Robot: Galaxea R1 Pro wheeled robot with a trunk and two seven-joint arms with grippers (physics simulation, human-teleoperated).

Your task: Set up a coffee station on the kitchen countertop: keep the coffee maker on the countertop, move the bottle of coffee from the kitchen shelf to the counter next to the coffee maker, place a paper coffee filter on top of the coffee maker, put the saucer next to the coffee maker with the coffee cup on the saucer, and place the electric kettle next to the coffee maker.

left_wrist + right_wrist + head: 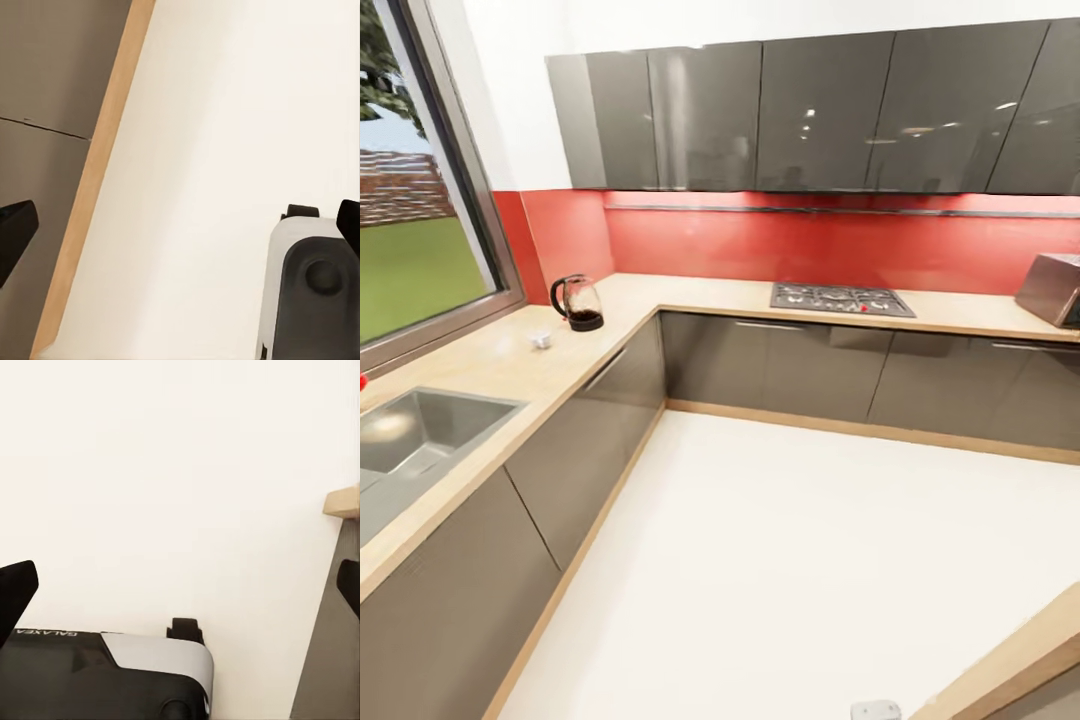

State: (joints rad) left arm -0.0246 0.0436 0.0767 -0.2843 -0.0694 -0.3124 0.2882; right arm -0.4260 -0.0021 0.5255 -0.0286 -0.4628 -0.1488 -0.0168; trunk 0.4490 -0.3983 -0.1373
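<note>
1. The left end effector (180,225) shows in the left wrist view as two dark fingertips at opposite edges of the frame, spread wide with nothing between them; below it lie the pale floor (210,150), a wooden plinth strip and grey cabinet fronts.
2. The right end effector (180,585) likewise shows two dark fingertips far apart and holds nothing; it hangs over the floor and the robot's grey-and-black base (112,675).
3. In the head view, the electric kettle (578,302) stands upright on the kitchen countertop (690,292) near the inner corner, close to the red backsplash.
4. A small white object, probably the coffee cup (540,340), sits on the same surface, a little nearer than the kettle and apart from it; it is too small to tell more.
5. The steel sink (420,430) is set into the surface nearer still, below the window (410,230).
6. A gas hob (842,298) lies in the far run of the surface, and a metallic appliance (1052,288) stands at its right end.
</note>
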